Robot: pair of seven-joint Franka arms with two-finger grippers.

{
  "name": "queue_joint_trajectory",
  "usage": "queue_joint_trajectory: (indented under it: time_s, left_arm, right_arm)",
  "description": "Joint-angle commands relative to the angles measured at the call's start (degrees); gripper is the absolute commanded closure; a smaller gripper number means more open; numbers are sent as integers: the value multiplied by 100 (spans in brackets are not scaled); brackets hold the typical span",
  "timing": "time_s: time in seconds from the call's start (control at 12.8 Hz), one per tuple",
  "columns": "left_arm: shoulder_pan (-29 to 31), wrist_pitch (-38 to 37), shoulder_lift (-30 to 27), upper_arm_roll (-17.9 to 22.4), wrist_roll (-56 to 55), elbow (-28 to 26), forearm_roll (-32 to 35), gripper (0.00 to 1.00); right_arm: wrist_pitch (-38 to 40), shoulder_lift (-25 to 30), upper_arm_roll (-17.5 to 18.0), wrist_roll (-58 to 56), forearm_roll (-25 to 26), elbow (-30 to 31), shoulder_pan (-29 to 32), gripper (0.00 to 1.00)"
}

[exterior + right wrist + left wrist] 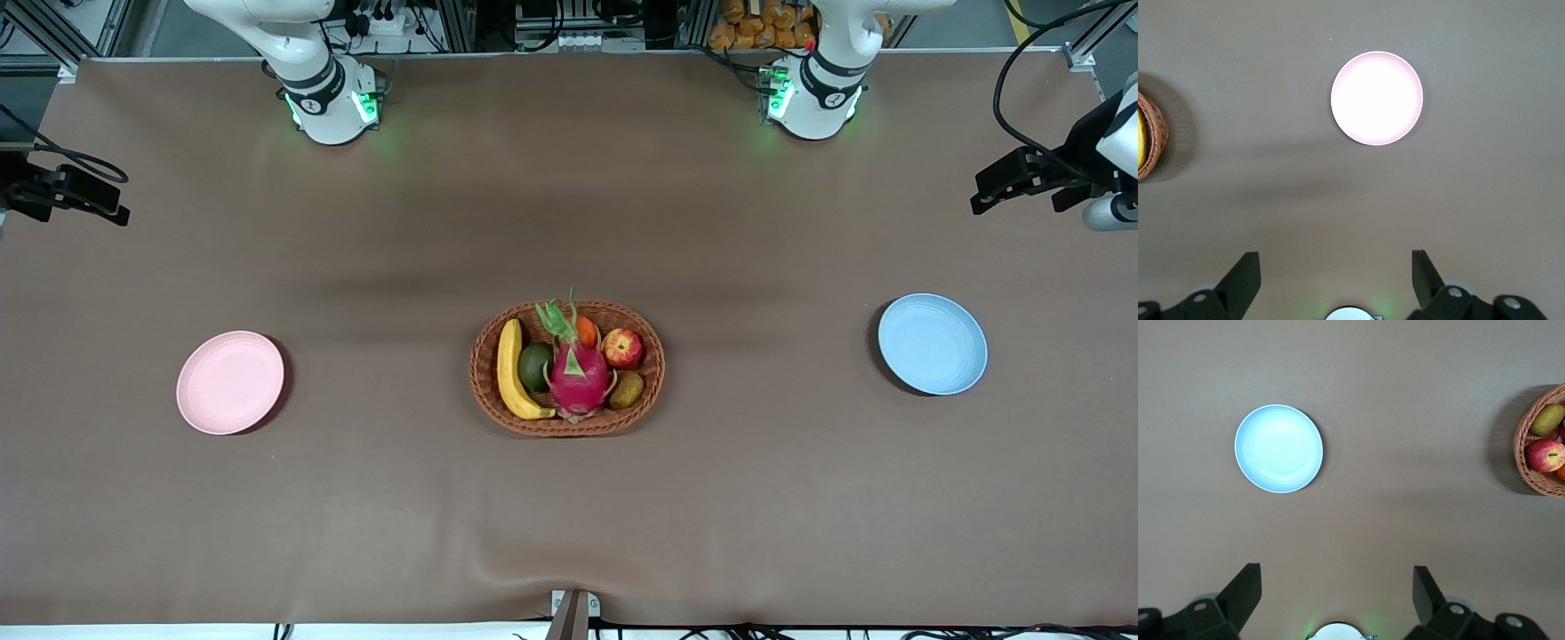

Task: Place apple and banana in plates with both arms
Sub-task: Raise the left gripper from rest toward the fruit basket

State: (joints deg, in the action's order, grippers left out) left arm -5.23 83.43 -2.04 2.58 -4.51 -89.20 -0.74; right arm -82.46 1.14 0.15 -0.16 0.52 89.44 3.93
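Note:
The apple (622, 348) and the banana (513, 370) lie in the wicker basket (567, 425) at the middle of the table. The light blue plate (933, 344) sits toward the left arm's end, the pale pink plate (230, 382) toward the right arm's end; both are bare. My left gripper (1336, 577) hangs high over bare table, open and holding nothing, with the blue plate (1279, 449) and the apple (1545, 455) below it. My right gripper (1336, 263) is likewise high, open and holding nothing, above the pink plate (1377, 98). Both hands show in the front view.
The basket also holds a pink dragon fruit (578, 373), a green fruit (534, 366), a small orange fruit (586, 332) and a brown kiwi-like fruit (626, 390). My black grippers jut in at both table ends (1049, 178) (62, 191). The arm bases (329, 98) (813, 98) stand along the back edge.

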Motion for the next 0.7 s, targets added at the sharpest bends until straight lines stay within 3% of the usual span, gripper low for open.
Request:
queue_joint_trajectory:
  time_s: [0.0,0.62]
  left_arm:
    - [-5,-2,71,23,82,104,-67,0]
    - [-118,-2,440,-133,64,271,-24,0]
  right_arm:
    - [46,-132,29,52,36,-190,3,0]
    - [45,-149,29,52,36,-199,-6,0]
